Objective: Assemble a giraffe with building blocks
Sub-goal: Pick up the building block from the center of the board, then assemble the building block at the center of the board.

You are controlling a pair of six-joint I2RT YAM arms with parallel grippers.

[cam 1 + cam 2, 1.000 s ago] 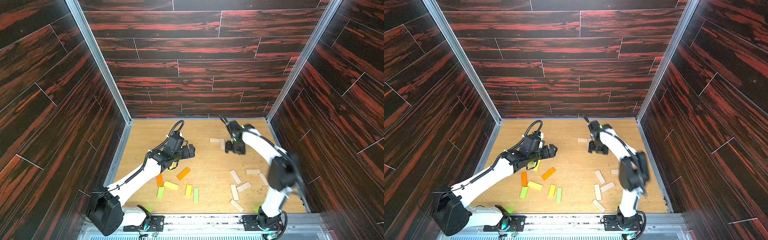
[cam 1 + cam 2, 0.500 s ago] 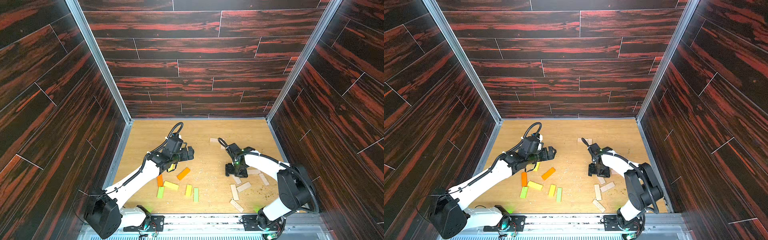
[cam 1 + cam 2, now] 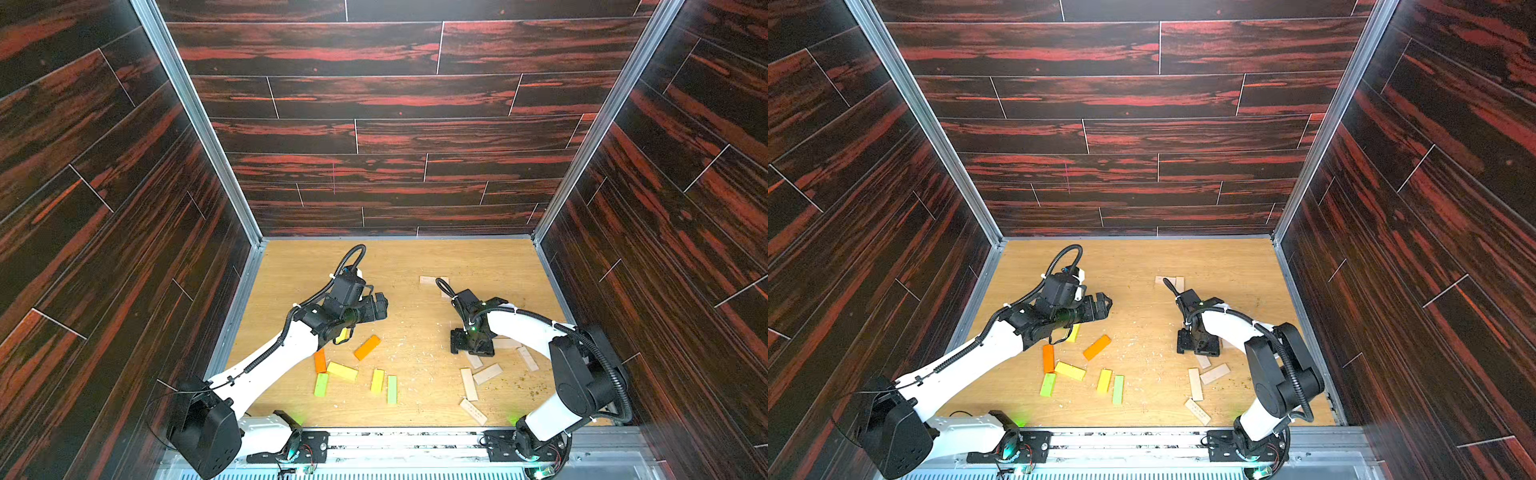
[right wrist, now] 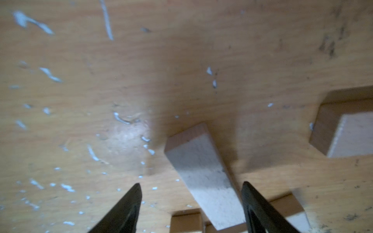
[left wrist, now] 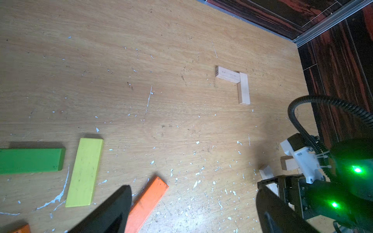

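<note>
The building blocks lie flat on the wooden floor. Several painted ones, such as an orange plank and a yellow one, sit near the left. Several pale ones sit near the right. My left gripper hovers open above the painted group, with nothing between its fingers. My right gripper is lowered over the pale group. It is open and straddles a pale plank that lies closer to one finger.
Two pale planks form an L shape further back on the floor. Dark wood-pattern walls enclose the floor on three sides. Both arm bases stand on a metal rail at the front edge.
My right arm swung from the far L-shaped pair back to the near pale planks and came down over one, jaws a little wider. The left arm barely moved.
</note>
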